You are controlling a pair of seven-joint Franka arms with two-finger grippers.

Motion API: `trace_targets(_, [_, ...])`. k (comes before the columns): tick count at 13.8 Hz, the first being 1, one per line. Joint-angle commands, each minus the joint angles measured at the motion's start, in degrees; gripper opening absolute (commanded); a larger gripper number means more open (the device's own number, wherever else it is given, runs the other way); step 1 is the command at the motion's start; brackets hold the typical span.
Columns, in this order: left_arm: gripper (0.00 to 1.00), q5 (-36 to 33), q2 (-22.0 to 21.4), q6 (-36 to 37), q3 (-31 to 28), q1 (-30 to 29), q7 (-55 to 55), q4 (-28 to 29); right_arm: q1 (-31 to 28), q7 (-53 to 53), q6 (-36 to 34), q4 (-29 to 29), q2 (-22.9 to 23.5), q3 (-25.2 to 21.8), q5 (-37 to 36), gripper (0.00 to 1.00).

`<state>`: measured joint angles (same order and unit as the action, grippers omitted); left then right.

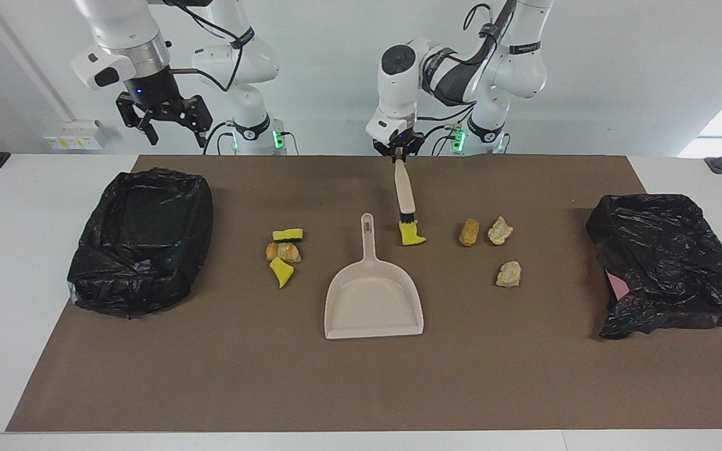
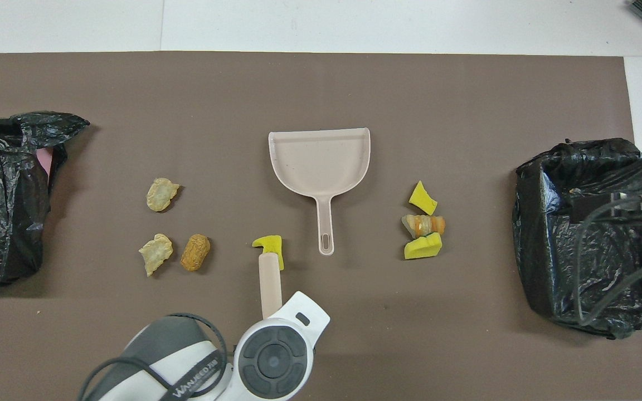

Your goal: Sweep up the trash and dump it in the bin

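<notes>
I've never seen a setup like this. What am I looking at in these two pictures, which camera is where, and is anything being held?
Two robot arms work at a table with a brown mat. One picture faces the robots from across the table; the other looks down from above their own end.

The left hand is shut on a brush, its bristles down by a yellow sponge piece. The right hand hangs open over the table edge by a bag-lined bin, already on the move.

On the mat lie a dustpan, six more scraps of trash in two clusters, and a second black bag at the left arm's end.
</notes>
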<state>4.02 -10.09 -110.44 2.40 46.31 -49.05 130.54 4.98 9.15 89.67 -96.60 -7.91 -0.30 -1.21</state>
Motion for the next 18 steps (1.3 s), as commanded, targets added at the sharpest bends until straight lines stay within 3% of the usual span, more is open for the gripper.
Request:
trace_targets(1, [0.00, -0.1, -1.9, 3.6, 0.2, -7.3, 4.6, -1.5, -0.2, 6.1, 5.9, -0.3, 4.3, 5.3, 1.2, 1.00])
trace_targets(4, [0.00, -1.5, -1.8, 3.9, 0.3, -16.1, 14.5, -1.6, 1.0, 10.7, 9.9, 2.3, 11.1, 8.6, 1.1, 1.00])
trace_targets(7, [0.00, -4.2, -1.2, 2.4, 0.3, -22.7, 21.6, -1.1, 8.0, 19.1, 13.6, 3.3, 17.9, 8.7, 0.2, 1.00])
trace_targets(10, [0.00, -4.7, -0.5, -1.8, 0.3, -31.4, 33.3, -0.4, 14.4, 25.6, 22.4, 3.2, 23.6, 8.7, 0.5, 1.00])
trace_targets(15, [0.00, -4.7, 0.4, -8.5, 0.3, -41.1, 44.4, 3.1, 19.5, 26.9, 29.1, 2.2, 30.3, 8.8, 0.2, 1.00])
trace_targets(18, [0.00, -4.7, 3.5, -11.5, 0.3, -43.1, 45.6, 3.4, 21.6, 26.9, 32.1, -1.0, 31.0, 8.8, 0.0, 1.00])
